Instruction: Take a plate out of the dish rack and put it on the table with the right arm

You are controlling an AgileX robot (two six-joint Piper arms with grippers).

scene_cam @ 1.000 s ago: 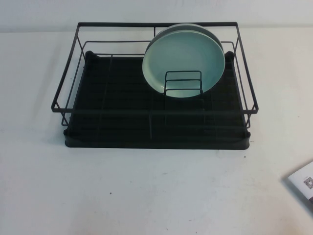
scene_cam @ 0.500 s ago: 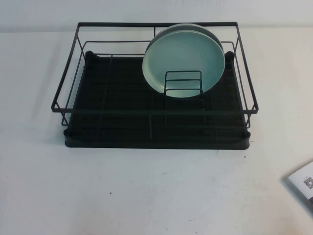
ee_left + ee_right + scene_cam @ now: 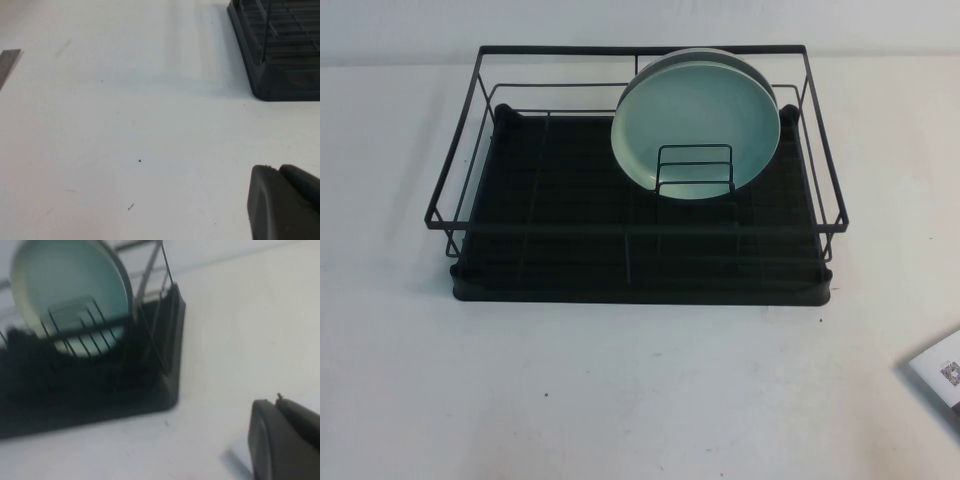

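The mint-green plate (image 3: 698, 122) stands upright in the small wire holder (image 3: 694, 170) at the back right of the black dish rack (image 3: 550, 230). The rim of a second plate (image 3: 730, 56) shows just behind it. The rack sits on the white table (image 3: 640, 390). In the right wrist view the plate (image 3: 70, 285) and the rack's corner (image 3: 167, 390) lie ahead of my right gripper (image 3: 276, 401), which is shut, empty and low over the table, apart from the rack. My left gripper (image 3: 277, 169) is shut and empty over bare table, near another rack corner (image 3: 280, 85). Neither gripper shows in the high view.
A dark part with a white QR-code label (image 3: 940, 372) pokes in at the high view's lower right edge. A grey strip (image 3: 7, 62) lies at the edge of the left wrist view. Open white tabletop surrounds the rack on all sides.
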